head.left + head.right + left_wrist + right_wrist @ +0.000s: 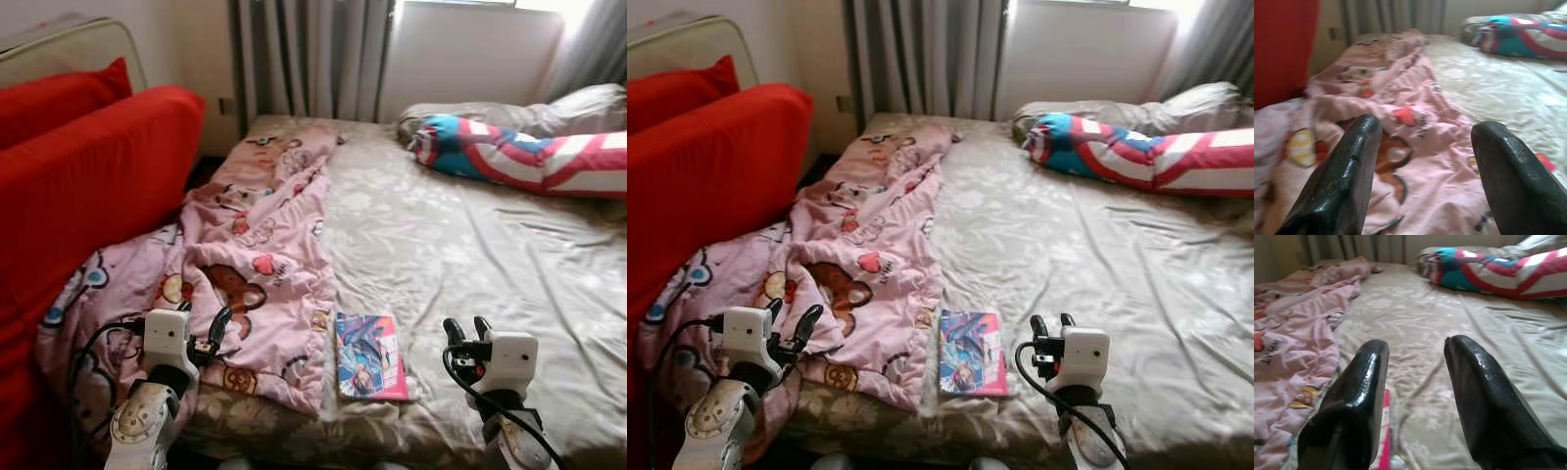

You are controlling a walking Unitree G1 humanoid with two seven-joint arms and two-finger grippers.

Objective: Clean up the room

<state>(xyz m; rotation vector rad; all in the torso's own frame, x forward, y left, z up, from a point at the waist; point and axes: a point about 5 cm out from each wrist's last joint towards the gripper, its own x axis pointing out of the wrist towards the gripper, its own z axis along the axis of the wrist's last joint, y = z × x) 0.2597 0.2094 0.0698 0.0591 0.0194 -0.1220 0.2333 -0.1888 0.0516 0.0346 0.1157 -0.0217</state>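
Observation:
A pink cartoon-print blanket (250, 255) lies crumpled along the left side of the bed, from the foot up toward the curtains. A colourful book (370, 355) lies flat near the bed's front edge, just right of the blanket's hem. My left gripper (209, 331) hovers open over the blanket's lower corner; its fingers (1347, 171) frame the pink cloth with nothing between them. To the right of the book, my right gripper (466, 329) hangs open above the bare sheet, its fingers (1359, 391) apart, the book's pink edge (1384, 440) beneath them.
A red sofa (88, 176) with a red cushion (59, 98) presses against the bed's left side. A long red, white and blue striped pillow (529, 157) and a grey pillow (549, 113) lie at the head. The beige floral sheet (470, 255) spreads across the right half. Grey curtains (309, 59) hang behind.

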